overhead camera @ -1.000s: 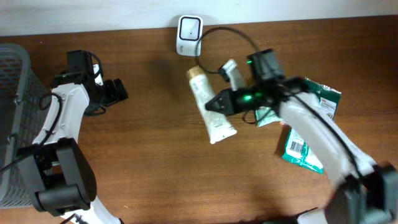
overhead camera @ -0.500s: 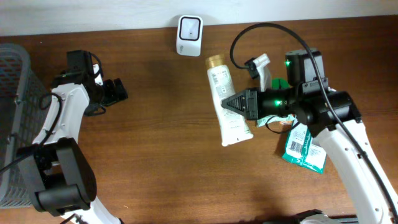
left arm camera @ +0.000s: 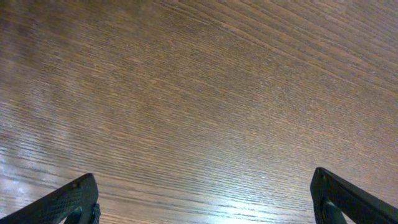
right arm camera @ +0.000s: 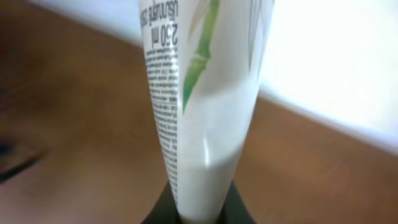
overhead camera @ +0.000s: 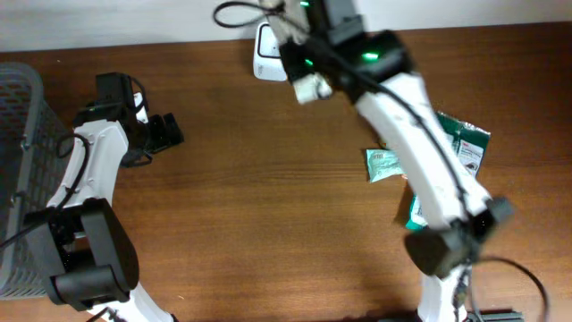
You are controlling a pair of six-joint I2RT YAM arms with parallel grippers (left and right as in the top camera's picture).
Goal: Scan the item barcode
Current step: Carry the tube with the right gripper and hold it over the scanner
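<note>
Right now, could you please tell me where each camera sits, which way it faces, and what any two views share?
Overhead: fixed above, looking straight down on the wooden table; both arms show, the left gripper open, the basket at the left edge.
Left wrist: on the left arm, facing down at bare wood; only its two spread fingertips show, in the lower corners.
Right wrist: on the right arm, looking along a white tube clamped in the right gripper.
Shared: overhead and left wrist both show the tabletop.
</note>
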